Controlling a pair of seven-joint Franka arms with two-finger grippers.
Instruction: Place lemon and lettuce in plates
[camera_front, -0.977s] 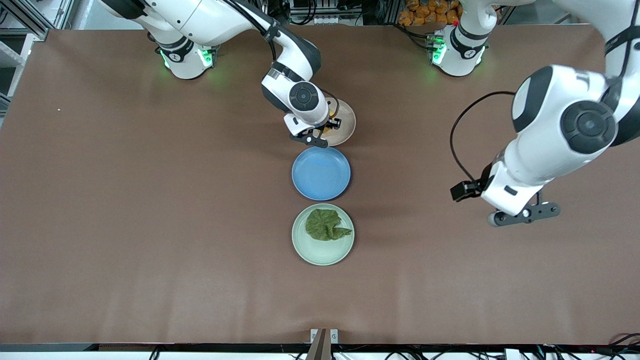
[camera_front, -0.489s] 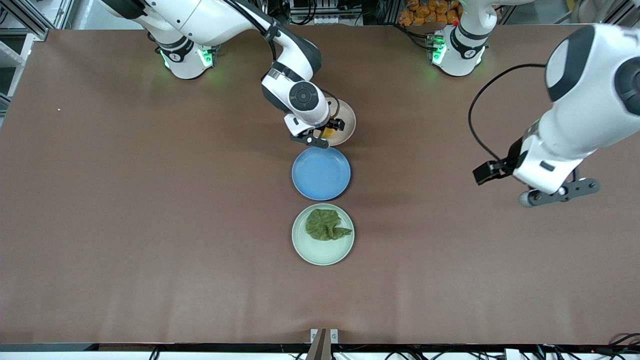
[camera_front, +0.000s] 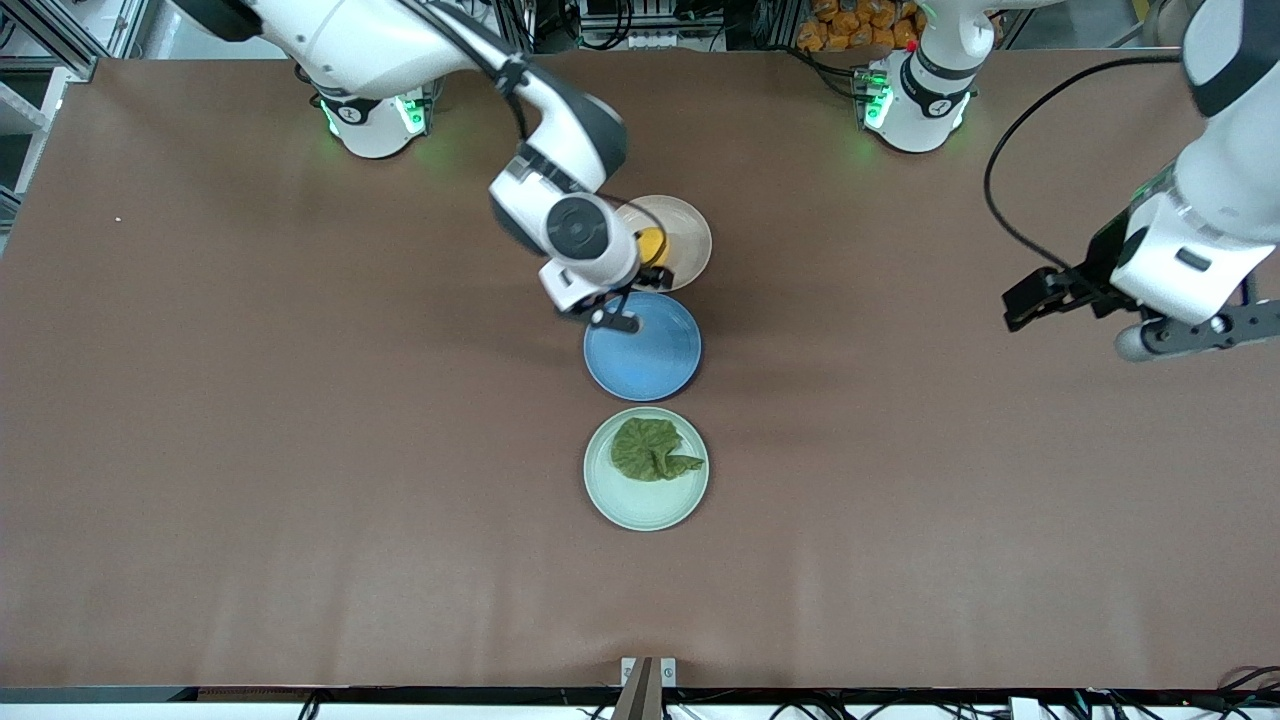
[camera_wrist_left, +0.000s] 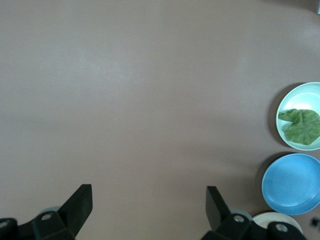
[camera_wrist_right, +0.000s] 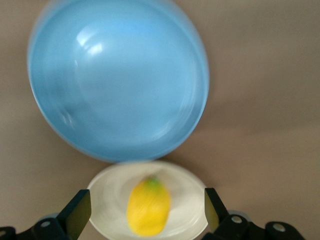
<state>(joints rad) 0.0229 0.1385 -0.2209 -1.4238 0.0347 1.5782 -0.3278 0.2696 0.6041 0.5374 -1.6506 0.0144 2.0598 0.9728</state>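
Note:
The yellow lemon (camera_front: 652, 244) lies in the beige-pink plate (camera_front: 693, 240), free of any grip. My right gripper (camera_front: 612, 318) hangs open above the seam between that plate and the blue plate. In the right wrist view the lemon (camera_wrist_right: 148, 207) rests on the beige plate (camera_wrist_right: 107, 200), well below the open right gripper (camera_wrist_right: 146, 210). The dark green lettuce (camera_front: 650, 450) sits in the mint green plate (camera_front: 640, 512), nearest the front camera. My left gripper (camera_front: 1195, 335) hovers open and empty over bare table at the left arm's end, as the left wrist view (camera_wrist_left: 148, 197) confirms.
A blue plate (camera_front: 645, 355) lies between the two other plates, with nothing in it. The three plates form a line down the middle of the brown table. The left wrist view shows lettuce (camera_wrist_left: 301, 126) and blue plate (camera_wrist_left: 292, 183) off to one side.
My right gripper opened, left the lemon in the beige-pink plate and lifted toward the blue plate. The left arm swung away toward its own end of the table.

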